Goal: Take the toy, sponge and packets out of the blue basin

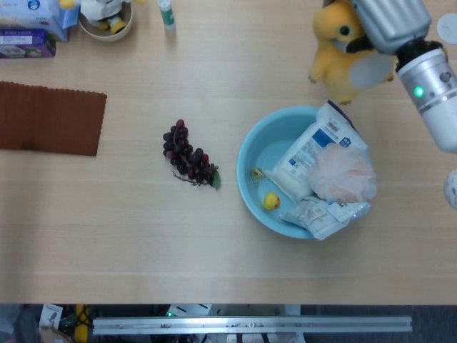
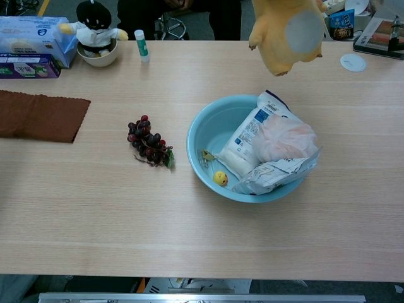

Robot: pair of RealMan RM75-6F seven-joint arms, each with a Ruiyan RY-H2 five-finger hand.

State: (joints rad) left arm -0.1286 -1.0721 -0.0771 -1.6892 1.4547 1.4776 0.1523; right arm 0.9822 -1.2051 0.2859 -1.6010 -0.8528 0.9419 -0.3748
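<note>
The yellow plush toy [image 1: 343, 50] hangs above the tabletop near its far right edge, clear of the blue basin [image 1: 258, 146], its head gripped by the right hand [image 1: 389, 20], whose fingers are partly cut off by the frame. In the basin lie a white packet [image 1: 308, 153] with blue print too small to read, a crinkled packet [image 1: 323, 213], a pale pink mesh sponge [image 1: 344, 175] and a small yellow ball [image 1: 270, 201]. Dark grapes [image 1: 188, 156] lie left of the basin. The left hand is out of sight.

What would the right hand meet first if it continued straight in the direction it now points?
Probably nothing: the right hand, holding the yellow plush duck, points to the table's far edge; depth is unclear.
</note>
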